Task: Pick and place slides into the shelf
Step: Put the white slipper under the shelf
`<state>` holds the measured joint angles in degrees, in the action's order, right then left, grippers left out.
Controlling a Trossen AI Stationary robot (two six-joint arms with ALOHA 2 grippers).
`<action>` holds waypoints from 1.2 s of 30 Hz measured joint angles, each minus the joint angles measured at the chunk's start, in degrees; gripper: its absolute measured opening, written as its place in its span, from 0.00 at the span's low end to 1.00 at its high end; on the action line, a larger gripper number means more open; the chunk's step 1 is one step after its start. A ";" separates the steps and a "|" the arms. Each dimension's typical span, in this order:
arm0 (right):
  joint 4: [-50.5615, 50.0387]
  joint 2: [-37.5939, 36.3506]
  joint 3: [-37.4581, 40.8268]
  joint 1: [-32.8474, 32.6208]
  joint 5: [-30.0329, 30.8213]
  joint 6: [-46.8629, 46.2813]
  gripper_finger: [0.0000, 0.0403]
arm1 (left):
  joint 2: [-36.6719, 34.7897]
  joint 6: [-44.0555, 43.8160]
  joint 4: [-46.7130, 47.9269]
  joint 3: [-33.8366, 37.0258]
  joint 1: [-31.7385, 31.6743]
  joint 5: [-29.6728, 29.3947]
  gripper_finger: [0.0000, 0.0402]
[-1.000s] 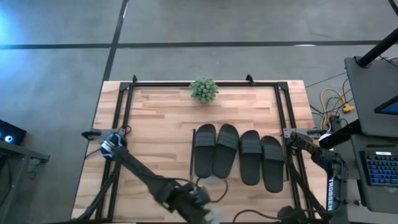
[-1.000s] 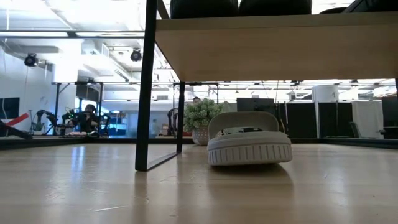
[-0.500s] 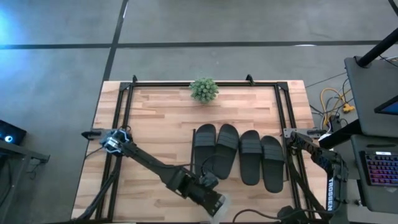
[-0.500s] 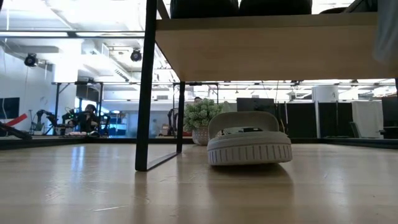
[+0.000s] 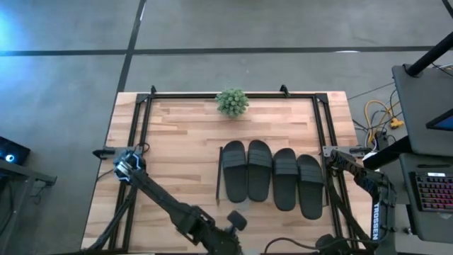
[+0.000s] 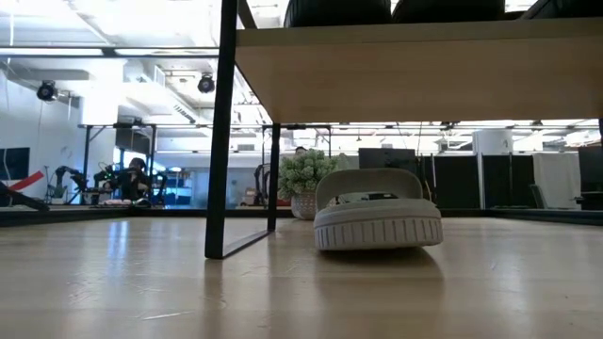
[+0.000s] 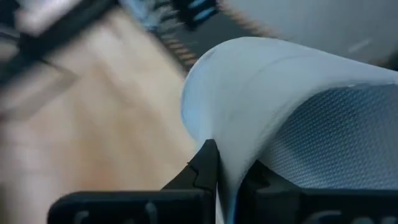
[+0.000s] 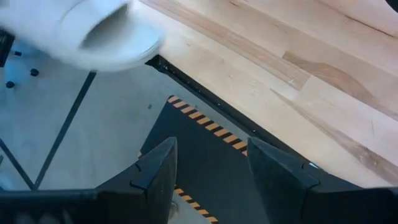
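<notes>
Several black slides (image 5: 272, 176) lie side by side on the shelf's top board, beside its dark edge rail (image 5: 219, 176); the low view shows the board (image 6: 415, 80) from below. A light grey slide (image 6: 377, 221) rests sole down on the table under the shelf. My left gripper (image 7: 227, 171) is shut on a second light grey slide (image 7: 298, 81) at the table's near edge, at the bottom of the high view's frame. My right gripper (image 8: 208, 168) hangs open over the near table edge, and the held slide (image 8: 93, 34) shows blurred beyond it. My left gripper pinches a thin curved wall of the light grey slide (image 7: 225, 155), its strap as far as I can tell, between its two fingers (image 7: 205, 165). The wall's edge runs down into the gap. The slide is lifted clear of the table.
A black tube frame (image 5: 141, 142) borders the table, and the shelf's own black leg holds up its left end in the low view. A small potted plant (image 5: 232, 101) sits at the far edge. Bare wood lies left of the shelf.
My left gripper has rolled about its own axis with the light grey slide. It swung out toward the shelf's near left corner, then drew back toward the near edge. The second black slide from the left, slanted before, now lies straight.
</notes>
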<state>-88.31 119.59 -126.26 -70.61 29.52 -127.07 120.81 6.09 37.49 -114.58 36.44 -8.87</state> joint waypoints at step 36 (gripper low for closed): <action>0.29 -0.04 0.00 0.13 -10.51 -0.50 0.46 | 14.72 54.44 -34.40 1.26 -4.58 -23.52 0.00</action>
<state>-88.02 119.55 -126.26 -70.48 19.00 -127.57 135.53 60.53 3.10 -113.32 31.86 -32.39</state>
